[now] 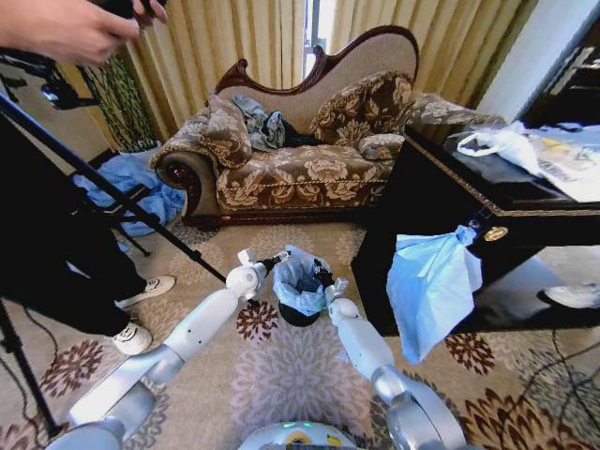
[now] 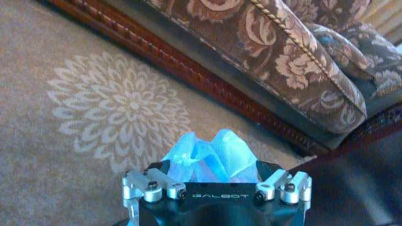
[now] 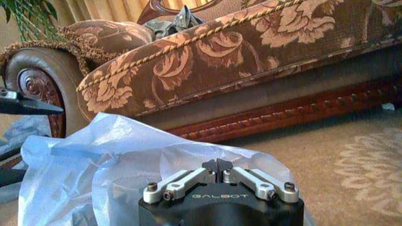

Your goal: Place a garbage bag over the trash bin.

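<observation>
The small black trash bin [image 1: 298, 318] stands on the carpet in front of the sofa. The light-blue garbage bag [image 1: 298, 281] sits crumpled over its top and hides the rim. My left gripper [image 1: 278, 256] is at the bag's left upper edge. In the left wrist view, its jaws are spread and a bunch of the garbage bag [image 2: 210, 153] rises between them. My right gripper [image 1: 327, 278] is at the bag's right edge. Seen from the right wrist, this gripper [image 3: 217, 163] is shut where the garbage bag [image 3: 125, 160] billows just beyond it.
A patterned sofa [image 1: 300, 173] stands close behind the bin. To the right is a black table [image 1: 441, 202] with a larger bunch of blue plastic [image 1: 431, 291] hanging off it and a white bag [image 1: 502, 141] on top. A tripod leg [image 1: 112, 192] and a person's shoes [image 1: 148, 289] are on the left.
</observation>
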Tool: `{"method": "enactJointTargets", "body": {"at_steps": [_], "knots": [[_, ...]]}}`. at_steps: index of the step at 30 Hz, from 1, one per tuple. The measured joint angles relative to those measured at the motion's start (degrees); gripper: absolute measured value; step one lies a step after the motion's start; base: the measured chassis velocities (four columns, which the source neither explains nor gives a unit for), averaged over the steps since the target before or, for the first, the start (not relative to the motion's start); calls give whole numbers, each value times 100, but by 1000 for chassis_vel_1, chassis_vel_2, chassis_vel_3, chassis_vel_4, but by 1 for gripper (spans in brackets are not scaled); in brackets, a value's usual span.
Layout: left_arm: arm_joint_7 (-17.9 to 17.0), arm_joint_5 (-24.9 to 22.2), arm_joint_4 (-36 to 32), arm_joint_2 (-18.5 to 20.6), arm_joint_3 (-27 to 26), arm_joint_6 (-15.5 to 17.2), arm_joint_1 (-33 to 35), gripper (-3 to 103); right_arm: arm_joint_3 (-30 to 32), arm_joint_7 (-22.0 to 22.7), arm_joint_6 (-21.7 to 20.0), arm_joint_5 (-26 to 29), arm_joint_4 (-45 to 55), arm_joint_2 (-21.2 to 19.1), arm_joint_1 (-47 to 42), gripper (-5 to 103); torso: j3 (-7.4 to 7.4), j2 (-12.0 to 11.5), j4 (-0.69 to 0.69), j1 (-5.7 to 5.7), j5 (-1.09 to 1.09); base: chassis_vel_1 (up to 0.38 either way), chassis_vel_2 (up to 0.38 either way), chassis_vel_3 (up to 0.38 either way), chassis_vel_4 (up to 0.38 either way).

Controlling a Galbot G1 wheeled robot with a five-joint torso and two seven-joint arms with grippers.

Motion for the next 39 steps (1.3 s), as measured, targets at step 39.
{"method": "enactJointTargets", "body": {"at_steps": [39], "knots": [[3631,5395,848,669,3084,270,-2569,55,31,80,-441,316,1013,-241,-290,0,1,0,-1,0,0,0,0,0,0]]}}
